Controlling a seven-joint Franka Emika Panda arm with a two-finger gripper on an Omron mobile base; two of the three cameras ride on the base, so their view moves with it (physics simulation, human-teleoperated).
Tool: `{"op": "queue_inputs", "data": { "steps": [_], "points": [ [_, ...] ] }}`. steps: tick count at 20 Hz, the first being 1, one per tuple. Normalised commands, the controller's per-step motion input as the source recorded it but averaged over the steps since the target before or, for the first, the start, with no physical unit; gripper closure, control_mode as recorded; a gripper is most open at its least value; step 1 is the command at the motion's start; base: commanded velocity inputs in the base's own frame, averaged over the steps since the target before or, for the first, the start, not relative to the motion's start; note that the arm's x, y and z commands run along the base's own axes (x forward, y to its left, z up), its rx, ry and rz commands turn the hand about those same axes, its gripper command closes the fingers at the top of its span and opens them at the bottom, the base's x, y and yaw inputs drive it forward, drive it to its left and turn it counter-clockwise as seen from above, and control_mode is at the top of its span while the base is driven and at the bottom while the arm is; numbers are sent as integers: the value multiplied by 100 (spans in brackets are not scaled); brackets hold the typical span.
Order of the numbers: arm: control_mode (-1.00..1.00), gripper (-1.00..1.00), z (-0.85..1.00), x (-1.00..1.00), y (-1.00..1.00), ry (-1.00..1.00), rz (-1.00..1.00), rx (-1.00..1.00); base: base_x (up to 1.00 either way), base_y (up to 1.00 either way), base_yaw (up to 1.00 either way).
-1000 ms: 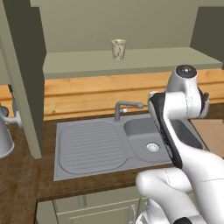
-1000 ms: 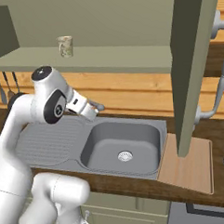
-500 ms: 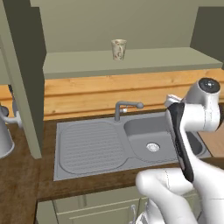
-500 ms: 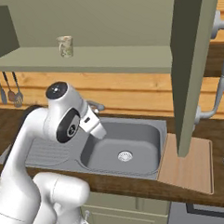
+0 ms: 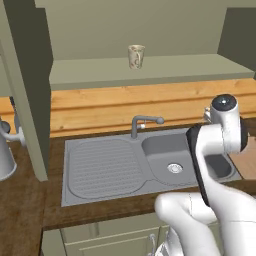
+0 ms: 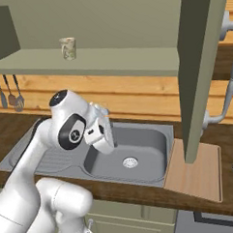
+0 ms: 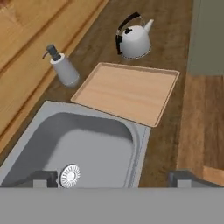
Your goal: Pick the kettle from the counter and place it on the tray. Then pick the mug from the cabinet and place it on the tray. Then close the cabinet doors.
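The silvery dome-shaped kettle [image 7: 133, 40] with a black handle stands on the dark wood counter [image 7: 168, 140], just past the far edge of the pale wooden tray [image 7: 127, 92]. My gripper [image 7: 113, 179] hovers over the sink basin [image 7: 83, 140], short of the tray, open wide with nothing between its fingertips [image 7: 43, 178]. From the right base view the gripper [image 6: 108, 144] hangs above the sink, left of the tray [image 6: 193, 167]. The small cream mug [image 5: 136, 56] stands upright on the cabinet shelf [image 5: 150, 72]. Both olive cabinet doors [image 6: 200, 70] stand open.
A grey pump bottle [image 7: 63, 68] stands by the tray's left corner near the wooden back wall. The tap [image 5: 142, 124] rises behind the sink. A taller grey vessel [image 5: 5, 157] sits at the far left. The left door [image 5: 27, 80] juts out over the counter.
My arm has swung to the right, from near the back edge of the sink basin to further over it. The gripper has stayed open. Mug and doors have not moved.
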Motion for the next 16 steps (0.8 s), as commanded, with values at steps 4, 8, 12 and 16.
{"op": "queue_inputs", "data": {
  "steps": [4,8,12,16],
  "points": [
    [-100,-100,-5,7,-52,5,-57,-6,0,0,0],
    [-100,-100,-8,2,-67,0,-15,-8,0,0,0],
    [-100,-100,-7,1,-67,0,-8,-11,0,0,0],
    [-100,-100,-4,0,-64,-12,0,-17,0,0,0]
  ]
}}
